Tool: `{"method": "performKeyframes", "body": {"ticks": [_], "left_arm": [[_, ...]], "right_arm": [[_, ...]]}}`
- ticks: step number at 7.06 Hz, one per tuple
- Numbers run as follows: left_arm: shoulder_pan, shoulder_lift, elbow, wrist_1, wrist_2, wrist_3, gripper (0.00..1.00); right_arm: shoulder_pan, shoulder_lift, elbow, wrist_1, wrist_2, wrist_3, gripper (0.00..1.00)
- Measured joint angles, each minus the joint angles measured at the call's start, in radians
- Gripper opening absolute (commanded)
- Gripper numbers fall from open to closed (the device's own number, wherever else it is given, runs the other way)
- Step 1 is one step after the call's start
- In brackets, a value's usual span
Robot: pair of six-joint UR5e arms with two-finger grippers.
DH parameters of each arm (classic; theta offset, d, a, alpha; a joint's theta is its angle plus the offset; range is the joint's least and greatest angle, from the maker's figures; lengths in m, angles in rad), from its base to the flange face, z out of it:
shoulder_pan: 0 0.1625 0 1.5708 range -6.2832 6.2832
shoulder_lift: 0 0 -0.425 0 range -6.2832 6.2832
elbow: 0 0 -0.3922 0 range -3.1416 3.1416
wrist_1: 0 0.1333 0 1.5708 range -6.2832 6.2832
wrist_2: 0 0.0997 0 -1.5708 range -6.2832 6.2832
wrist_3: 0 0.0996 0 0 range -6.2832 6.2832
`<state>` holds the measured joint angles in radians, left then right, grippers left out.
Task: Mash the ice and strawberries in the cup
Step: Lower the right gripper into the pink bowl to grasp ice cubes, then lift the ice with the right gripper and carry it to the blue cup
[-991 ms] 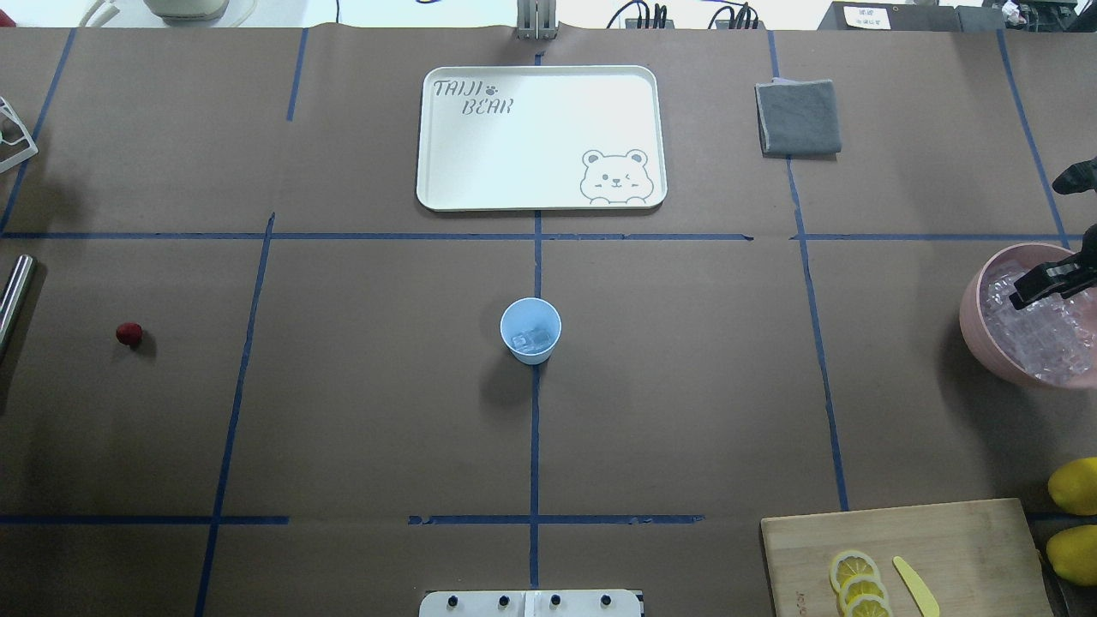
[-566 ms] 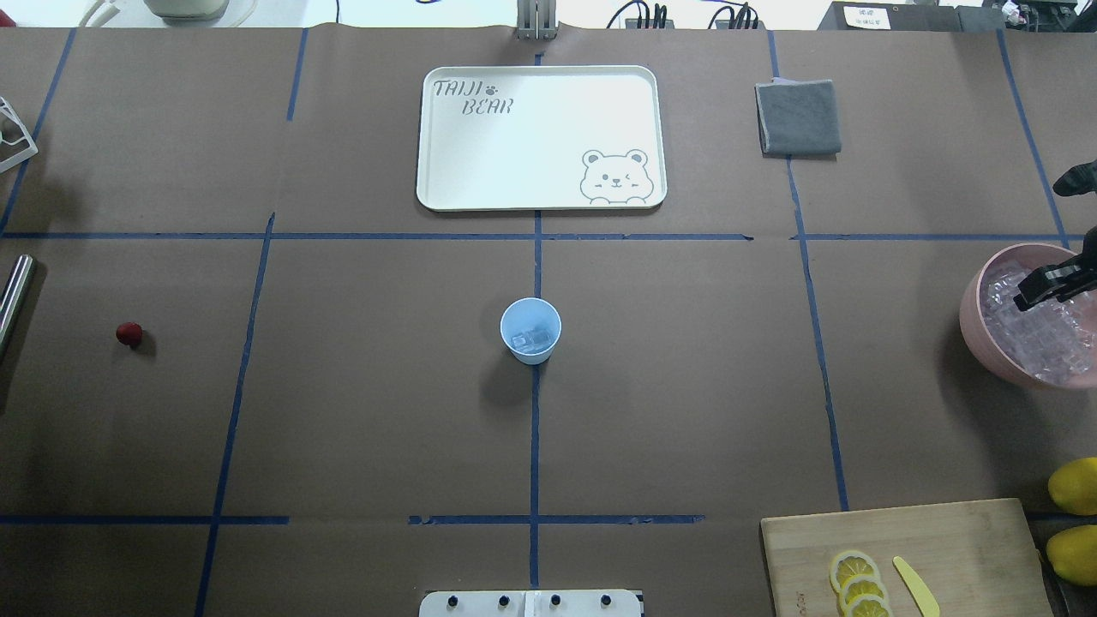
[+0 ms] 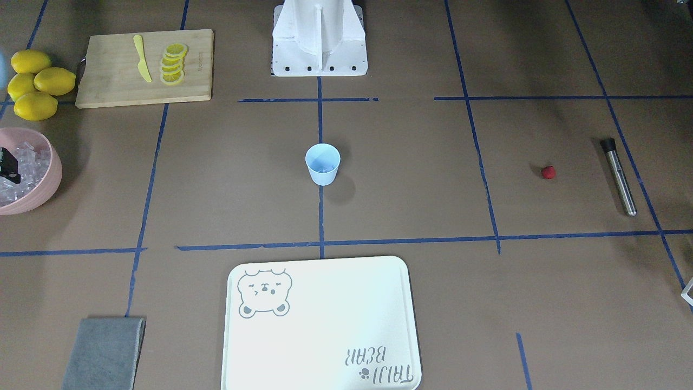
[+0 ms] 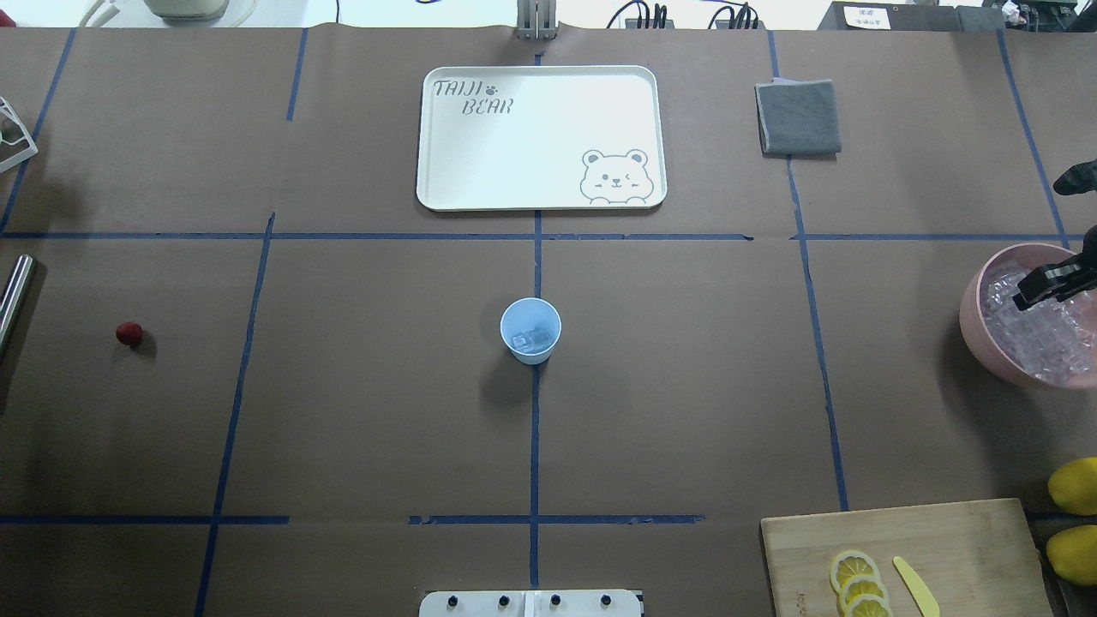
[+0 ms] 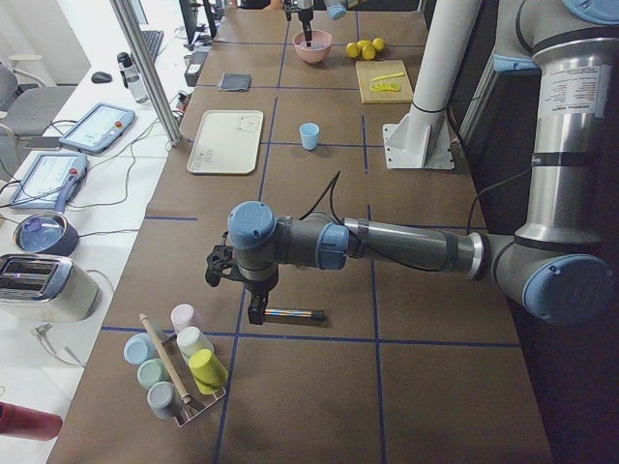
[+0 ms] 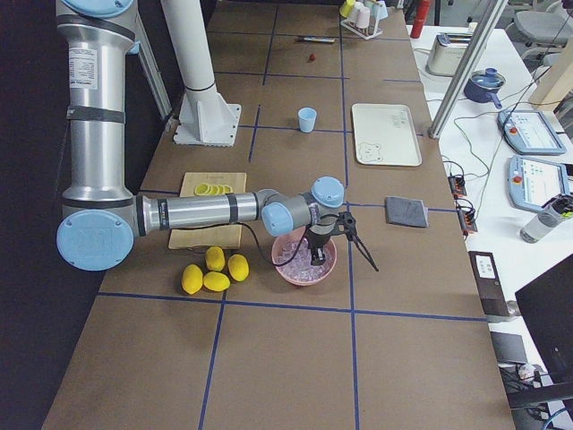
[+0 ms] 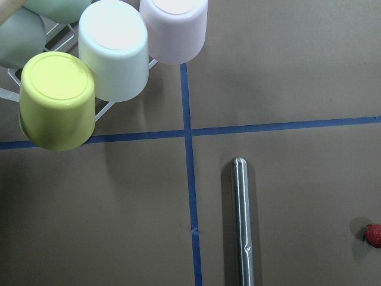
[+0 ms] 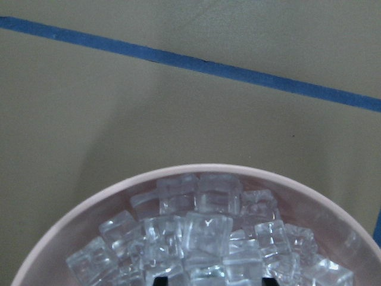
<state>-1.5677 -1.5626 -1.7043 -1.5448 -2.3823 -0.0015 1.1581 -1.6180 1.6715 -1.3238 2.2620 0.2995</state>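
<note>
While the right gripper (image 4: 1046, 284) hangs spread over the pink bowl (image 4: 967, 319) at the worktop's (image 4: 386, 411) right edge, you risk it wedging in the packed ice (image 8: 205, 232) or shoving the bowl. The cup (image 4: 530, 330), mid-worktop with a few cubes inside, looks light enough to tip on a clumsy drop. You cannot tell how the left gripper (image 5: 256, 307) stands near the muddler (image 3: 619, 179); the strawberry (image 4: 129, 333), loose far to the robot's left, could roll when pinched.
</note>
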Motion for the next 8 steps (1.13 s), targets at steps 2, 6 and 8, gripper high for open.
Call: {"method": "performKeyframes", "body": {"ticks": [2, 6, 8], "left_arm": [[0.000, 0.000, 0.000, 0.001, 0.000, 0.000, 1.00], [0.000, -0.001, 0.000, 0.003, 0.000, -0.001, 1.00], [0.000, -0.001, 0.000, 0.004, 0.000, -0.002, 1.00]], "right_arm": [[0.000, 0.001, 0.003, 0.000, 0.001, 0.001, 0.00], [0.016, -0.009, 0.056, -0.013, 0.011, 0.001, 0.00], [0.044, -0.003, 0.144, -0.091, 0.028, 0.003, 0.00]]}}
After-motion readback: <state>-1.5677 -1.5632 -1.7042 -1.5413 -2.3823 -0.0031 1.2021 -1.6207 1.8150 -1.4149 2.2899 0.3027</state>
